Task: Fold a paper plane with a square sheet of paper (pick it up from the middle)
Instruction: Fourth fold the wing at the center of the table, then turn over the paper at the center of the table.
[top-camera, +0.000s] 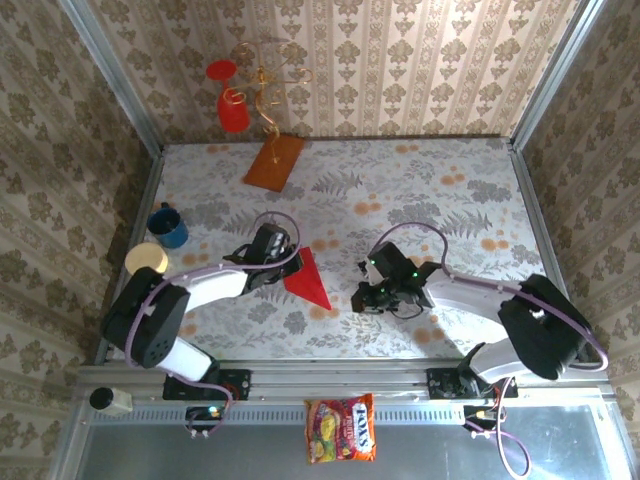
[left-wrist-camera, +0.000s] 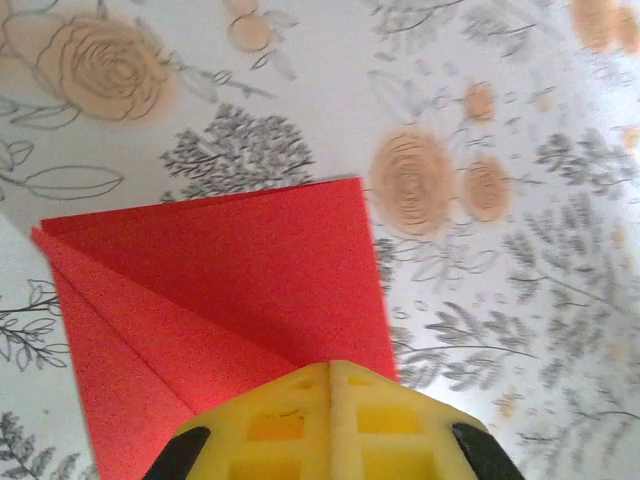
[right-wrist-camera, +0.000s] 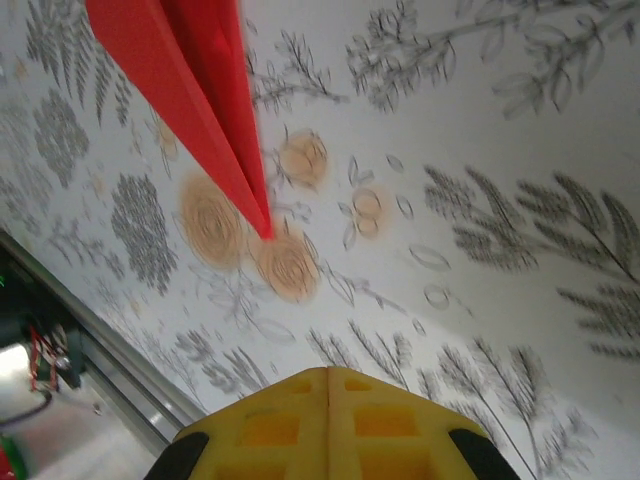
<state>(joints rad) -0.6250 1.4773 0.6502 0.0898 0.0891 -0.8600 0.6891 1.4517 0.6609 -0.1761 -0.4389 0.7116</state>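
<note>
The paper plane (top-camera: 308, 280) lies on the flowered table (top-camera: 450, 210), just left of centre in the top view. It is a slim red triangle, with its broad end up-left and its sharp tip pointing down-right. On my left wrist feed the plane (left-wrist-camera: 230, 290) fills the middle and lower left of the frame, and I can see layered folds running to a corner at the left edge. On the right wrist feed it (right-wrist-camera: 190, 90) comes down from the upper left, its point ending over an orange rose in the print.

The left gripper (top-camera: 283, 262) sits at the upper-left side of the plane, right against the red paper. In its own camera the yellow fingers (left-wrist-camera: 330, 375) are pressed together at the bottom centre, covering the paper's near edge. I cannot tell whether any paper is nipped between them.

The right gripper (top-camera: 357, 300) is to the right of the plane's tip, near it but apart. Its yellow fingers (right-wrist-camera: 328, 375) are also pressed together, with only table print ahead of them.

At the far edge of the table an orange-brown board (top-camera: 274, 161) lies tilted. A red goblet (top-camera: 230, 100) shows above it against the wallpaper. A blue mug (top-camera: 168, 227) stands at the table's left edge. A candy bag (top-camera: 342, 428) lies at the bottom centre, below the rail.
</note>
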